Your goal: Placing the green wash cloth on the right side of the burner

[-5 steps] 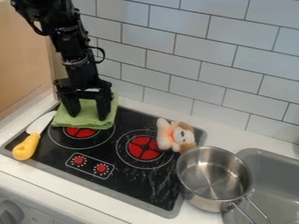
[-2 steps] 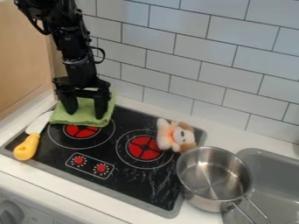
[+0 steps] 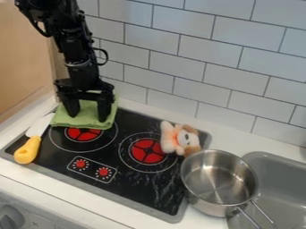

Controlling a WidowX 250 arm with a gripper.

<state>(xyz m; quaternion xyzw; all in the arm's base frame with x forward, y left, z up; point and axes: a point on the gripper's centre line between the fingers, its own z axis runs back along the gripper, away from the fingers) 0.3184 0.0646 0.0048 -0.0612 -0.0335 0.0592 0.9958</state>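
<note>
While the gripper (image 3: 88,112) hangs at the green cloth (image 3: 82,121), its jaws wide apart, the cloth overlaps the rear of the left burner (image 3: 83,134); a plush dog (image 3: 172,138) lies beside the right burner (image 3: 147,151), near a metal pot (image 3: 218,181).

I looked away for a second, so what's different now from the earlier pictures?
The gripper and green cloth shifted slightly left in the picture; the gripper's fingers stayed apart. The plush dog and metal pot stayed put.
</note>
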